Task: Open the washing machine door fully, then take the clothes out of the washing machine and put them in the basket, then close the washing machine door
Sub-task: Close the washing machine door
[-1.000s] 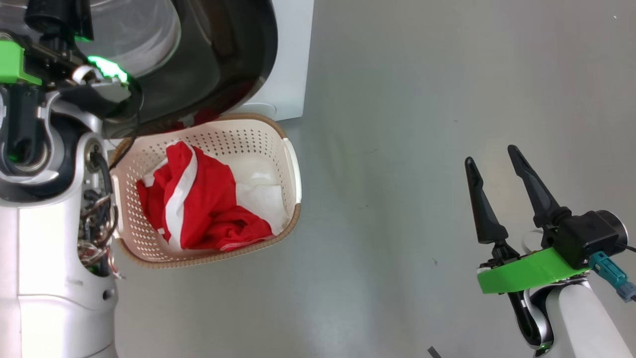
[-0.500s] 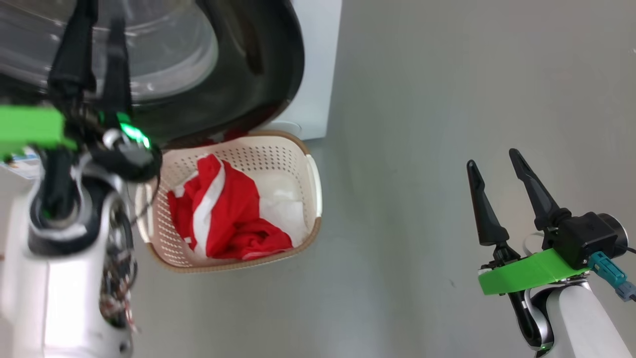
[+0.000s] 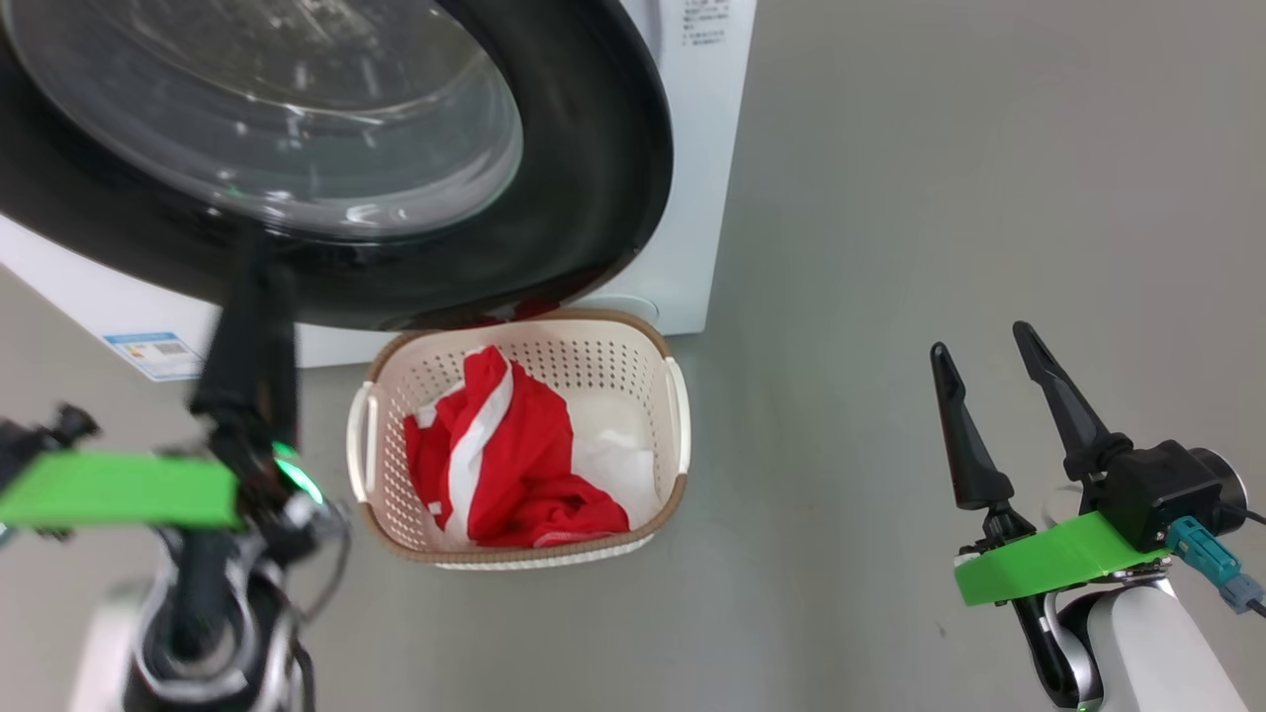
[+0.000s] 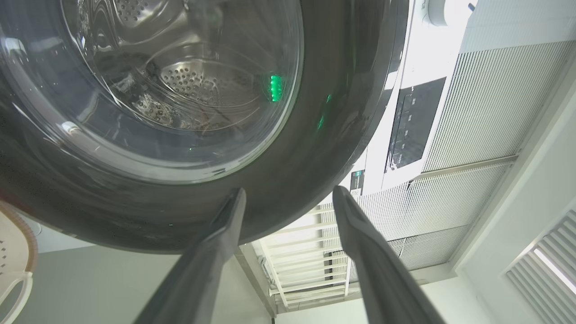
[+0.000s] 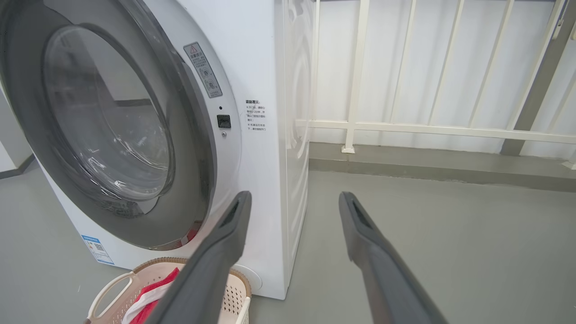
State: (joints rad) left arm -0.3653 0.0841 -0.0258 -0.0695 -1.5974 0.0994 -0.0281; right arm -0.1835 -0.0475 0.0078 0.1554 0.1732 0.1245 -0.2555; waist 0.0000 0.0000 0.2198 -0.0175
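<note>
The washing machine door [image 3: 603, 148], black-rimmed with a glass bowl, stands open on the white washing machine [image 3: 717, 168]. In the right wrist view the latch socket [image 5: 223, 120] still shows beside the door [image 5: 193, 180]. Through the glass I see steel drum [image 4: 189, 81]. Red clothes with white stripes [image 3: 514, 455] lie in the cream basket [image 3: 677, 415] on the floor under the door's lower rim. My left gripper [image 3: 252, 297] is blurred, pointing up at that rim, and open [image 4: 288, 193] with nothing between its fingers. My right gripper [image 3: 979, 338] hangs open far right of the basket.
Grey floor [image 3: 890, 247] spreads to the right of the machine. A white railing [image 5: 405, 128] and a low step stand behind it. A blue label [image 3: 158, 354] sits on the machine's lower front. The basket's handle [image 5: 105, 292] and the clothes [image 5: 148, 292] show beside the right fingers.
The head camera has shifted, so the whole scene slid right and down. My left arm has come down from beside the door's glass to below the rim. The right gripper has moved a little.
</note>
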